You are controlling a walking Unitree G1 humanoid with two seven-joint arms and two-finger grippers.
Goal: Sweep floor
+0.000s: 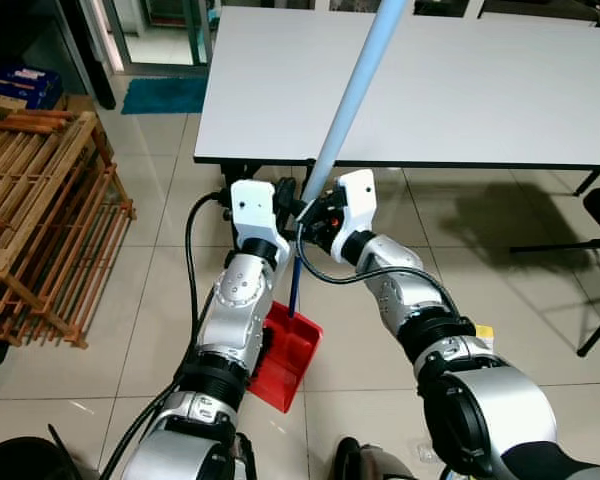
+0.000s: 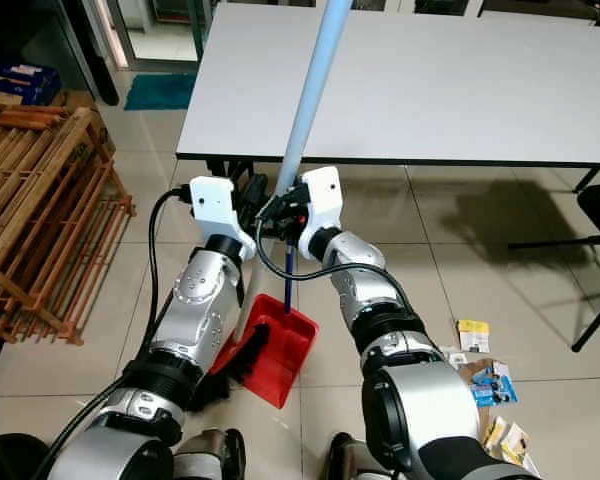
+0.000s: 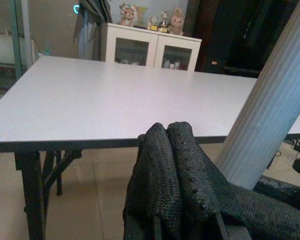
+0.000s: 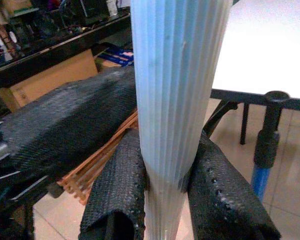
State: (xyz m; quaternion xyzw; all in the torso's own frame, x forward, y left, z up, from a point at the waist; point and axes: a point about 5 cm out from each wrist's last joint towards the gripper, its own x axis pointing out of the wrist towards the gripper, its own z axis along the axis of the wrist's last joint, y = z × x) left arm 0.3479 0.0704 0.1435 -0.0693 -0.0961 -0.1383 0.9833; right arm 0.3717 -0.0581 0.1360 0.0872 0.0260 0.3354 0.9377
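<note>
**Two grippers at one broom handle**

One red dustpan (image 2: 280,345) stands on the tiled floor (image 1: 110,340) between the two arms, its thin blue handle (image 1: 294,285) rising beside them. Above it, the right gripper (image 4: 165,200) clamps one pale blue broom handle (image 1: 350,100), a finger on each side. The left gripper (image 3: 172,165), fingers pressed together, sits just beside that pole. Beyond stands one white table (image 1: 460,90).

Tiled floor (image 2: 430,330): red dustpan (image 2: 285,350), scattered packets (image 2: 490,385).
</note>
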